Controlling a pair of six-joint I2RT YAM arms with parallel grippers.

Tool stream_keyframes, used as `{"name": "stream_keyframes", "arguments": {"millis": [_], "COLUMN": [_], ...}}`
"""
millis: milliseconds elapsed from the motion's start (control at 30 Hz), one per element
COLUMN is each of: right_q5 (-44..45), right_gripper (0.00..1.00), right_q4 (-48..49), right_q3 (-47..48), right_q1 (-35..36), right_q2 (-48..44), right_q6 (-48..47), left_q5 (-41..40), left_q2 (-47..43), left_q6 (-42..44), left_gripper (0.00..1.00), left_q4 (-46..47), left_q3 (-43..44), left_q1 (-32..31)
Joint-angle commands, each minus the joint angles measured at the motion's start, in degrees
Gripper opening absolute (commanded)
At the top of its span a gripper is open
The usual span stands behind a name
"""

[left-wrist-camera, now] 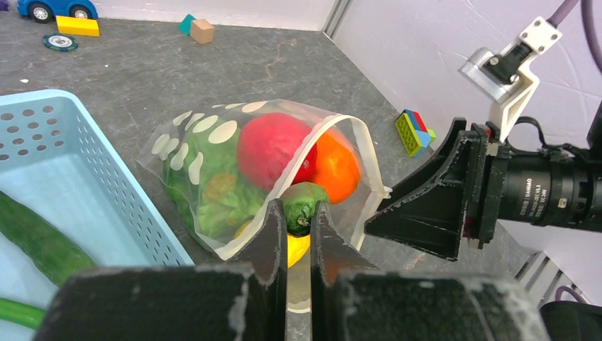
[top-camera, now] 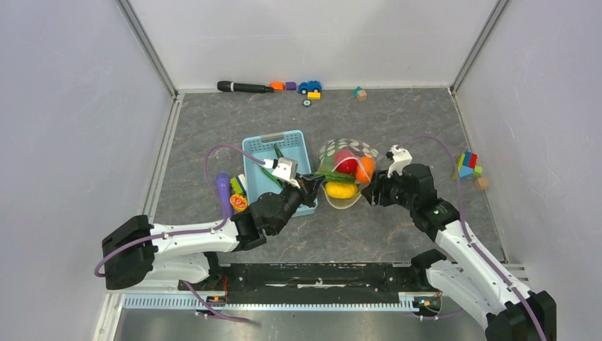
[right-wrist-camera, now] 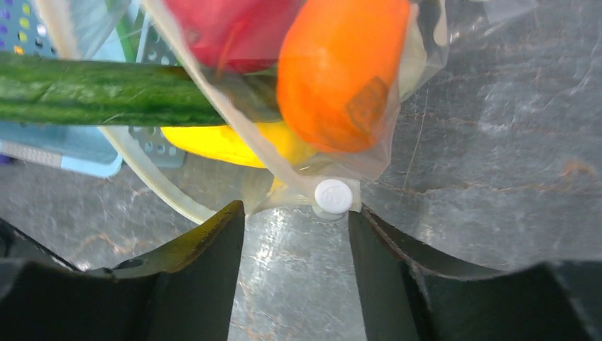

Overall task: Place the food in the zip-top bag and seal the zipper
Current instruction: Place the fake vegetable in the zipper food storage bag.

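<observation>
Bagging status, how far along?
Done: red, orange and lettuce sit in the bag. In hand: left end effector grips a cucumber at the mouth; right end effector stands open around the bag's corner. Left: green pieces in the basket, and the zipper is unsealed.

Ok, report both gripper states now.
Left gripper: closed on the cucumber.
Right gripper: open, astride the zip-top bag corner, holding nothing.
</observation>
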Motion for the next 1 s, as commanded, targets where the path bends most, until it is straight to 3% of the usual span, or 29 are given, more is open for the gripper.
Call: {"name": "stream_keyframes", "arguments": {"millis": [0, 133, 367, 533, 633, 733, 967], "right_q5": [4.4, 9.4, 12.5, 12.7, 14.7, 14.4, 6.3], "right_gripper": [0.54, 0.40, 0.38, 0.27, 0.18, 0.00, 0.00], "right_q4": [11.7, 16.0, 23.8, 25.8, 24.6, 23.7, 16.5], "right_q3": [-5.1, -8.4, -11.2, -11.2, -10.7, -9.4, -2.3], "right_q1": [0.2, 0.3, 1.2, 1.6, 1.7, 1.9, 2.3], "right_q2": [-1.2, -1.8, -1.5, 1.5, 2.2, 2.4, 2.7], "right_q6": [12.3, 19.4, 26.3, 28.6, 29.7, 29.8, 28.7], "left_q5": [-3.3, -4.0, -4.8, -4.9, -5.4, -5.9, -4.7], "left_q2": [0.8, 1.3, 1.6, 1.4, 1.4, 1.4, 0.2], "left_q6": [0.4, 0.6, 1.5, 2.3, 3.3, 3.9, 9.7], "left_gripper": [0.02, 0.02, 0.02, 0.02, 0.02, 0.02, 0.02], "left_q4": [2.8, 3.2, 4.7, 5.5, 6.7, 8.0, 16.9], "left_q3": [2.2, 2.2, 2.0, 2.1, 2.0, 1.7, 1.2], "left_q1": [0.0, 0.0, 0.0, -0.1, 0.0, 0.0, -0.1]}}
